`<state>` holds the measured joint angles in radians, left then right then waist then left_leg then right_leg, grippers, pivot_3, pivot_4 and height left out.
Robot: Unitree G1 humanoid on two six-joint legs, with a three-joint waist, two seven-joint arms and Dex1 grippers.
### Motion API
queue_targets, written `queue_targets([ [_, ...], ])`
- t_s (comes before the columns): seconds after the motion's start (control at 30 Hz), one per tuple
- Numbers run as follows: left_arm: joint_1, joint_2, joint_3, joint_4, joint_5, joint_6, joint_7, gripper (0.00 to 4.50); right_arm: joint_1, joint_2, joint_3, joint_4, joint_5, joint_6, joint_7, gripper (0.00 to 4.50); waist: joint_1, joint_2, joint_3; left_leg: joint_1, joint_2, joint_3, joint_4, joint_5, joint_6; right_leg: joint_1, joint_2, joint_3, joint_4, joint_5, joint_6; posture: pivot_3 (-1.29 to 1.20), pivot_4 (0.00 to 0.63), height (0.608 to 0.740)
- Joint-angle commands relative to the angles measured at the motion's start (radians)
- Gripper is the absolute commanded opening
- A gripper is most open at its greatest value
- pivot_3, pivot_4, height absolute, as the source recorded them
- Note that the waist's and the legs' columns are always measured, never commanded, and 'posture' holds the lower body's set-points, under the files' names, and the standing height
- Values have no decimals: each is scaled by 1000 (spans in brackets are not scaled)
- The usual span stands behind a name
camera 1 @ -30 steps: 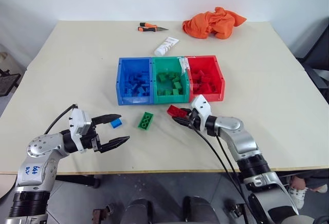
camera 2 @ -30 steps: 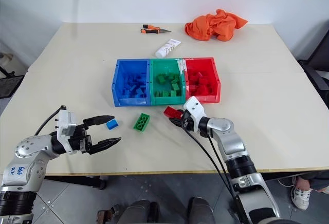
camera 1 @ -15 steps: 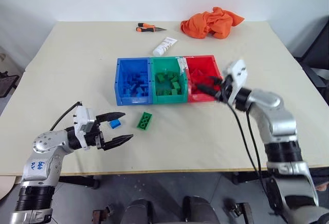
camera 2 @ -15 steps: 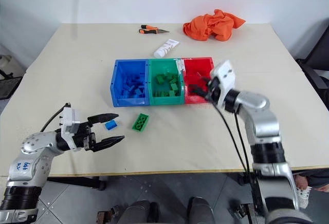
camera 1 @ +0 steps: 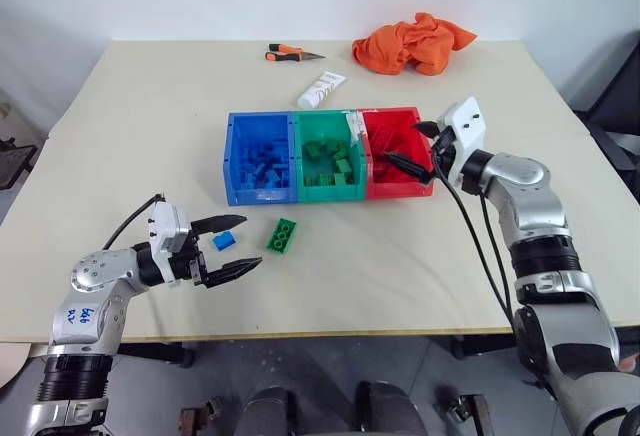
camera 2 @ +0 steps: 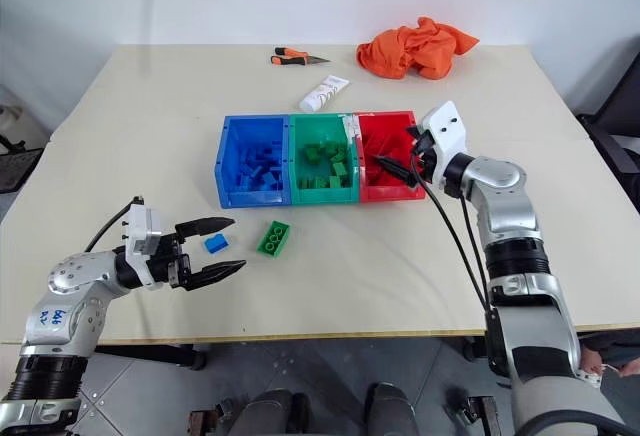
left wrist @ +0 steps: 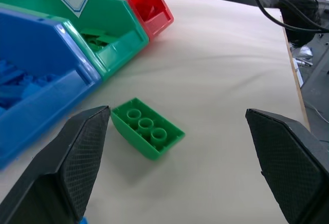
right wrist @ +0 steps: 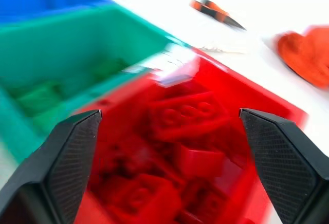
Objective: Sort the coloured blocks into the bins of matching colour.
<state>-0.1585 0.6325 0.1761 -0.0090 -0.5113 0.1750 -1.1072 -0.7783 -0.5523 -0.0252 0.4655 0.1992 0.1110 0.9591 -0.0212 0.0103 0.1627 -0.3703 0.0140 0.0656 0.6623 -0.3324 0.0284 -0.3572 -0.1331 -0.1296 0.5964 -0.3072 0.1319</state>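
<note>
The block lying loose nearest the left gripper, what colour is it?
Blue: the small block beside the left gripper, clearest in the right eye view.

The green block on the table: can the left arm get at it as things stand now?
Probably yes: the green block lies bare just ahead of the open left gripper, nothing between them.

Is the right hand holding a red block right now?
No: the right hand is open and empty over the red bin.

Three joined bins [camera 1: 296, 194], two loose blocks on the table: one green [camera 1: 283, 235], one blue [camera 1: 224, 240].
</note>
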Motion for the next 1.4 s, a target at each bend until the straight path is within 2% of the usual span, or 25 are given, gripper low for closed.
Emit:
queue_targets([
  [0.03,43,9,45,-75,-30,23,33,4500,93,-95,-9,-136,53,30,141,4484,6,0,0,0,0,0,0,0,0,0,0,0,-1,0,0,0,150,740],
  [0.17,122,32,120,-120,-47,47,66,4500,188,-200,-43,-193,108,25,284,4484,6,0,0,0,0,2,1,0,0,1,0,0,-3,0,0,0,150,740],
  [0.33,293,73,269,-181,-66,62,80,4500,264,-315,-56,-175,140,-10,439,4484,-4,0,0,1,1,2,-1,-1,0,1,0,0,-5,0,0,0,150,740],
  [0.43,395,73,344,-250,-71,92,119,4500,249,-325,-61,-159,153,-23,471,4484,-6,0,0,1,2,3,-1,-1,0,2,-1,0,-6,0,-1,0,150,740],
  [0.6,465,73,387,-347,-84,212,229,4500,183,-295,-42,-115,146,-39,473,4484,-4,1,0,1,1,2,0,-1,0,2,-9,3,-6,-1,-1,0,150,740],
  [0.8,372,58,264,-458,-90,376,381,4500,130,-242,-9,-79,130,-50,469,4484,11,1,0,1,-1,0,0,-2,0,4,-11,4,-6,-1,-1,0,150,740],
  [0.97,192,18,75,-459,-79,508,475,4500,120,-228,-2,-84,136,-52,472,4484,21,1,0,1,-2,0,1,-1,1,4,-5,2,-6,0,-1,0,150,740],
  [1.1,21,-83,-70,-374,-1,518,570,4500,130,-216,-6,-98,144,-51,456,4484,22,0,0,1,-1,0,2,-1,1,4,-2,0,-6,0,-1,0,150,740],
  [1.4,-131,-171,-247,-200,145,487,607,4500,183,-215,-27,-163,160,-32,415,4484,23,0,0,1,0,2,3,-1,1,5,1,-1,-6,0,0,0,150,740],
])
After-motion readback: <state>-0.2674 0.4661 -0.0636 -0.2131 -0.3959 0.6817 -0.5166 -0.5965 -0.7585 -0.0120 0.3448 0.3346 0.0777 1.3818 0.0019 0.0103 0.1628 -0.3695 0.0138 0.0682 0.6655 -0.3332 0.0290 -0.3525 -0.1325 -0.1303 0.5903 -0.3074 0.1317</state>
